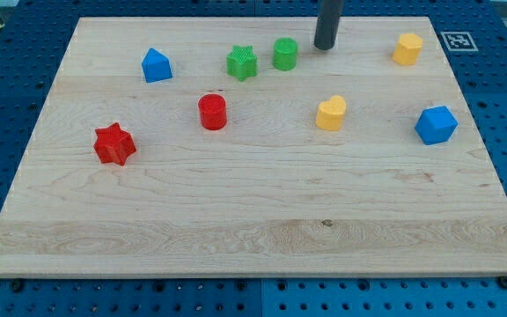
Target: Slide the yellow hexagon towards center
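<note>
The yellow hexagon [407, 48] sits near the board's top right corner. My tip [325, 46] rests on the board at the view's top, left of the yellow hexagon and just right of the green cylinder [285, 54], apart from both. The rod rises out of the view's top edge.
A green star [242, 62] lies left of the green cylinder. A yellow heart [331, 114] sits right of centre, a blue cube [436, 124] at the right, a red cylinder [212, 112] left of centre, a red star [114, 144] at the left, a blue house-shaped block [156, 65] at top left.
</note>
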Controlling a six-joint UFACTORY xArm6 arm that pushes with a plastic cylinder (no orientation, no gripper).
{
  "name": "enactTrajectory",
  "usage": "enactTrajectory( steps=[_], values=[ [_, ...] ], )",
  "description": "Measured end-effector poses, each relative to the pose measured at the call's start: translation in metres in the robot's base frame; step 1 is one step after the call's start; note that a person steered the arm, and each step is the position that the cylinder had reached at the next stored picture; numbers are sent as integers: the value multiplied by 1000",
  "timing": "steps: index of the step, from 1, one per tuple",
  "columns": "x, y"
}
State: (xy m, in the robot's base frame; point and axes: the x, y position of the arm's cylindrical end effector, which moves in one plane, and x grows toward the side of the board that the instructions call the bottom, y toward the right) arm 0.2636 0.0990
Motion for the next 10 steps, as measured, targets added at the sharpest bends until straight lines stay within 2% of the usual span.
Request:
enactTrajectory(
  steps=[1, 2, 3, 5, 7, 8, 10],
  values=[
    [25, -31],
    [27, -49],
    [26, -41],
    [57, 58],
    [108, 63],
    [75, 68],
    [-26, 70]
  ],
)
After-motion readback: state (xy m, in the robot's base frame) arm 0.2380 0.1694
